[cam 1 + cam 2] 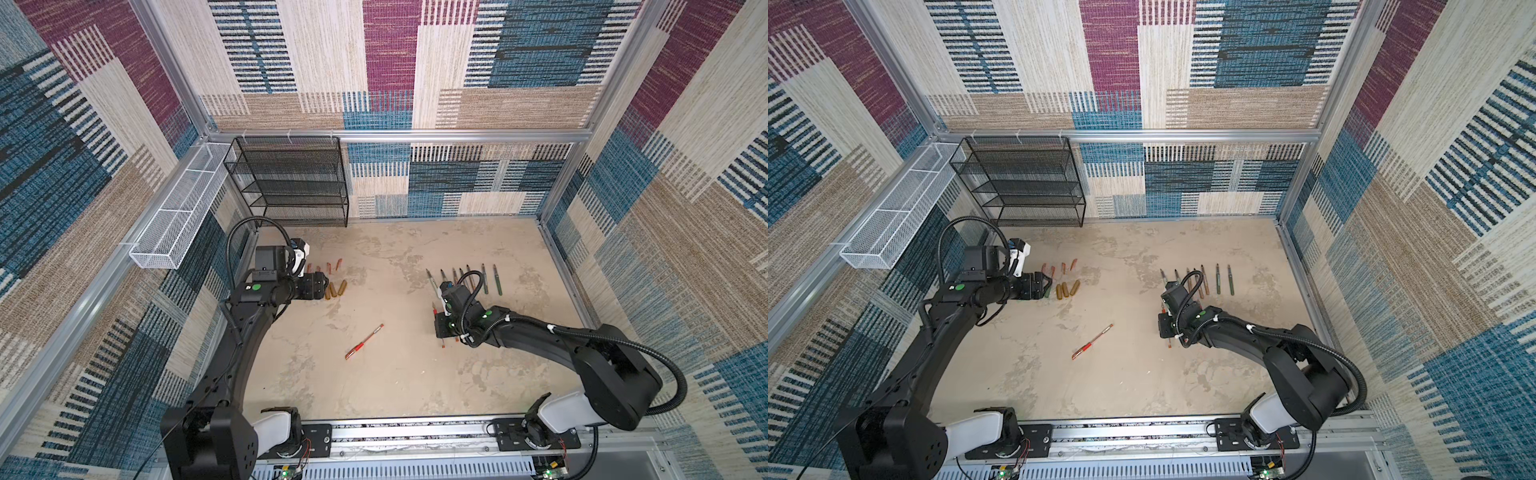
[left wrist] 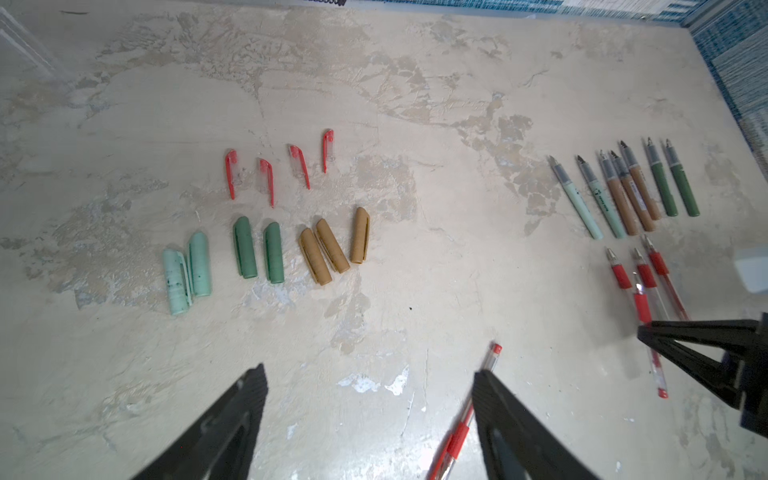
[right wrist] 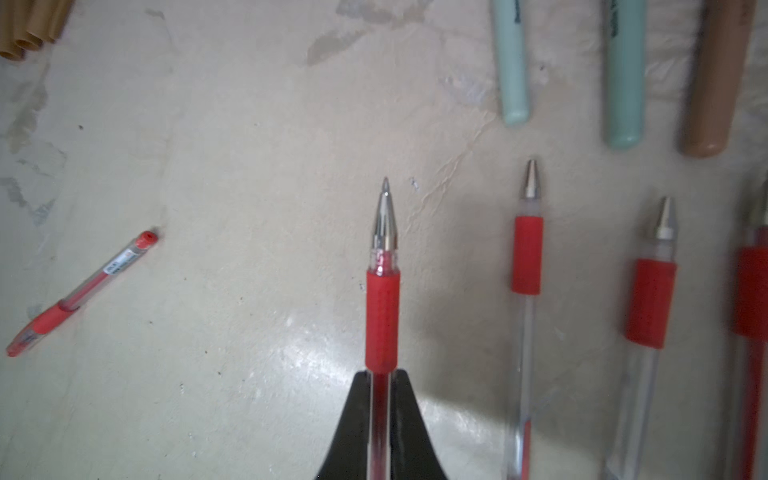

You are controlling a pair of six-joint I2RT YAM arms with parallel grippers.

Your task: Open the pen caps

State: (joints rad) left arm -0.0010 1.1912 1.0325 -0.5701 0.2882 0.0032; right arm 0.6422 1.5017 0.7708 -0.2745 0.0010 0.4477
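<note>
Pinched in the right gripper [image 3: 380, 374] is one uncapped red pen [image 3: 382, 316]; the left gripper [image 2: 368, 372] hangs spread and empty over the table [image 2: 415, 291]. Eleven caps [image 2: 274, 253] lie loose on its left side: two mint, two green, three brown, four slim red. Farther right lie seven barrels [image 2: 683, 189], three bare pens [image 3: 527, 255], and one stray pen [image 1: 364, 341] mid-table.

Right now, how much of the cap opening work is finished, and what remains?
Mostly done: the pen caps lie in rows, apart from the bare barrels. In hand: the right tool is shut on an uncapped red pen, beside three other uncapped pens; the left tool is open and empty. Left: one red pen in the middle of the table, which appears capped.
</note>
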